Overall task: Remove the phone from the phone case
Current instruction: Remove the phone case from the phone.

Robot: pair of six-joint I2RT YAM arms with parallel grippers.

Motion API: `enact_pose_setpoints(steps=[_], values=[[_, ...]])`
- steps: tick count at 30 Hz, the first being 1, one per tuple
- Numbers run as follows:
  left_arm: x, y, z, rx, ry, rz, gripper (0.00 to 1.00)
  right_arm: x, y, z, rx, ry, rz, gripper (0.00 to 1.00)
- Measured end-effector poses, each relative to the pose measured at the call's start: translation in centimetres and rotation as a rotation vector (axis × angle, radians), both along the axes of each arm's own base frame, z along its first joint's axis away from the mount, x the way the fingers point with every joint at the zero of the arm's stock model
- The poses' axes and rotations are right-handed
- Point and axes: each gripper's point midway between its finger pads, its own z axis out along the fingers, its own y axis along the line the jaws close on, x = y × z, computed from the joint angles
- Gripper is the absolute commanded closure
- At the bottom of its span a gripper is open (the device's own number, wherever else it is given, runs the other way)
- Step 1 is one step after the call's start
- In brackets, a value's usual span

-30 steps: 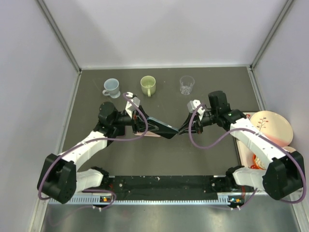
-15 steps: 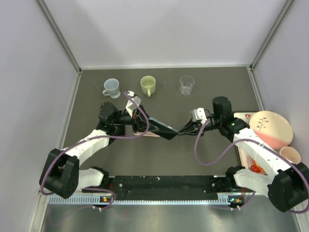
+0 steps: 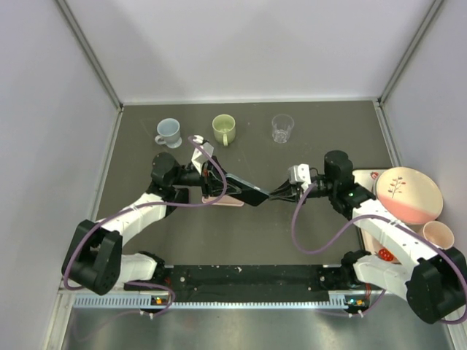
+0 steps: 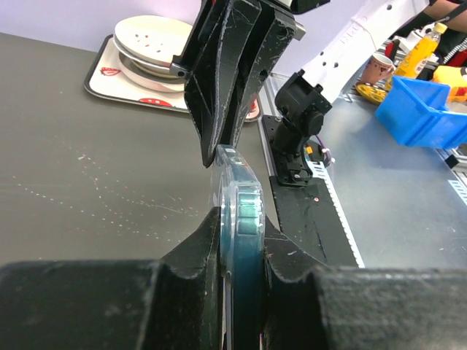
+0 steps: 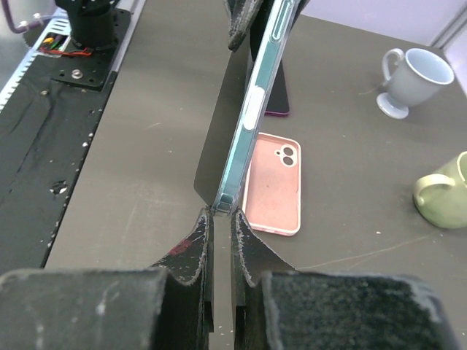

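A teal phone in a clear case (image 3: 244, 193) is held edge-up above the table between both grippers. My left gripper (image 3: 216, 187) is shut on its left end; in the left wrist view the pads (image 4: 208, 233) clamp both faces of the cased phone (image 4: 241, 189). My right gripper (image 3: 274, 195) pinches the phone's right end; in the right wrist view its fingertips (image 5: 206, 222) close on the tip of the phone (image 5: 255, 102). The right gripper's black fingers (image 4: 230, 73) show at the phone's far end.
A pink phone case (image 5: 271, 182) lies flat on the table under the held phone, with a dark one (image 5: 281, 95) to the left of it. A blue mug (image 3: 168, 132), a green mug (image 3: 223, 128) and a glass (image 3: 282, 127) stand at the back. A tray (image 3: 371, 235) with plates stands at the right.
My right wrist has swung right and to the front while its fingertips stayed at the phone's end. The phone and my left gripper have barely moved.
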Motion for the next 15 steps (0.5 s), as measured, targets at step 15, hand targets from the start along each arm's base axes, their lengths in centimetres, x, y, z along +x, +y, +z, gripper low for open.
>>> enact_pose_setpoints(steps=[15], values=[[0.22, -0.3, 0.27, -0.004, -0.029, 0.003, 1.0, 0.05, 0.09, -0.16, 0.039, -0.088, 0.006, 1.0]])
